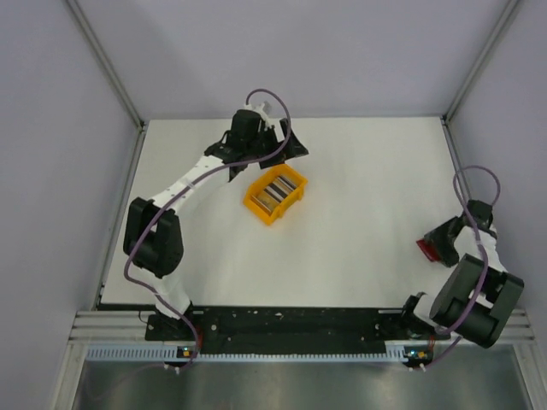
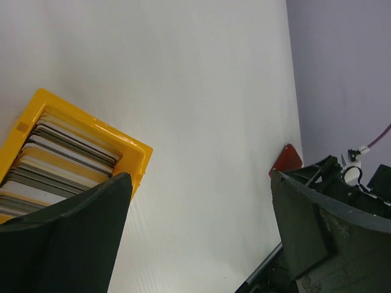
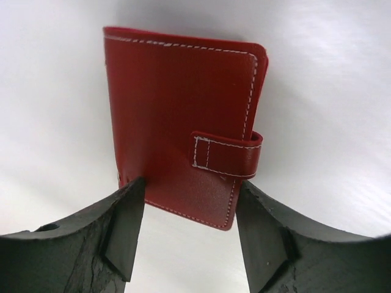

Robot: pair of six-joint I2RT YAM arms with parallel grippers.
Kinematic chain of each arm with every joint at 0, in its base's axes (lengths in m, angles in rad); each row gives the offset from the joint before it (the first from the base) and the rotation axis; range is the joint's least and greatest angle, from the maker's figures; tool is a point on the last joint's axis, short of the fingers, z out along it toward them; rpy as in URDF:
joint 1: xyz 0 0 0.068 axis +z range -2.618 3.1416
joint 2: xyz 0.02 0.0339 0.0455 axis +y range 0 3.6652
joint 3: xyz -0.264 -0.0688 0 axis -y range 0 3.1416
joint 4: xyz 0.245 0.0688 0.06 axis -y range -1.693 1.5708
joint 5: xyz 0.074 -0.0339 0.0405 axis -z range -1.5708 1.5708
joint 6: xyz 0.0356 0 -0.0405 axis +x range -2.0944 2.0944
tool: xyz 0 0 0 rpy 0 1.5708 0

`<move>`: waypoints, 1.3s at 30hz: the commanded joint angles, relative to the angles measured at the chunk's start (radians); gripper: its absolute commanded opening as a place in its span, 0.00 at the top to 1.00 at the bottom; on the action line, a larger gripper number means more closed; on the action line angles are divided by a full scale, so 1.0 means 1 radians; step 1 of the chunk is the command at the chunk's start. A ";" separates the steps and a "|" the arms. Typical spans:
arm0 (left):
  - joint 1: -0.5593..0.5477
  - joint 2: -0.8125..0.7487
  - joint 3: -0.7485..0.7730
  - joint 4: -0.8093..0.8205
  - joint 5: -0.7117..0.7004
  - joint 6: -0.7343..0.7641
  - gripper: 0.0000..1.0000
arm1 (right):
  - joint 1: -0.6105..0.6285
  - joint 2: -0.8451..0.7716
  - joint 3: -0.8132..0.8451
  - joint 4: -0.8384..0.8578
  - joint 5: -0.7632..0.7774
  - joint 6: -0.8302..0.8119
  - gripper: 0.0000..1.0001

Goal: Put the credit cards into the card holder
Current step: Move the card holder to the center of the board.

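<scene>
The credit cards [image 1: 275, 190] stand packed on edge in a yellow bin [image 1: 256, 205] at mid table; in the left wrist view the credit cards [image 2: 61, 159] show grey, white and dark edges. My left gripper [image 1: 291, 147] hovers just behind the bin, wide open and holding nothing [image 2: 201, 207]. The dark red card holder [image 3: 177, 110] lies closed on the table at the right, its snap tab [image 3: 226, 152] fastened. My right gripper [image 3: 190, 207] has its fingers at the holder's near end. From above, the card holder [image 1: 425, 248] is mostly hidden under that gripper.
The yellow bin [image 2: 137, 152] sits close to my left fingers. A red corner of the card holder [image 2: 286, 160] shows far across the white table [image 1: 367, 171]. Lavender-grey walls close in the table at the back and both sides.
</scene>
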 commanded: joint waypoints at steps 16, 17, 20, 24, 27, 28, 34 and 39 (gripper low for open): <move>-0.058 -0.349 -0.315 -0.136 -0.073 0.186 0.02 | 0.771 -0.169 0.010 -0.095 -0.159 0.037 0.33; -0.069 -0.359 -0.325 -0.136 -0.070 0.186 0.02 | 0.768 -0.201 0.034 -0.107 -0.094 0.036 0.29; -0.108 -0.387 -0.344 -0.136 -0.070 0.189 0.02 | 0.701 -0.248 0.126 -0.119 0.050 0.013 0.20; -0.147 -0.418 -0.367 -0.136 -0.053 0.188 0.02 | 0.503 -0.182 0.226 -0.115 0.115 -0.016 0.15; -0.158 -0.454 -0.390 -0.132 -0.036 0.185 0.02 | 0.377 -0.098 0.261 -0.107 0.100 -0.055 0.14; -0.159 -0.464 -0.399 -0.129 -0.029 0.185 0.02 | 0.351 -0.056 0.269 -0.107 0.095 -0.072 0.14; -0.159 -0.493 -0.434 -0.109 -0.009 0.180 0.02 | 0.268 0.103 0.265 -0.037 0.028 -0.128 0.14; -0.158 -0.504 -0.460 -0.092 -0.001 0.169 0.02 | 0.265 0.192 0.269 0.014 -0.061 -0.167 0.16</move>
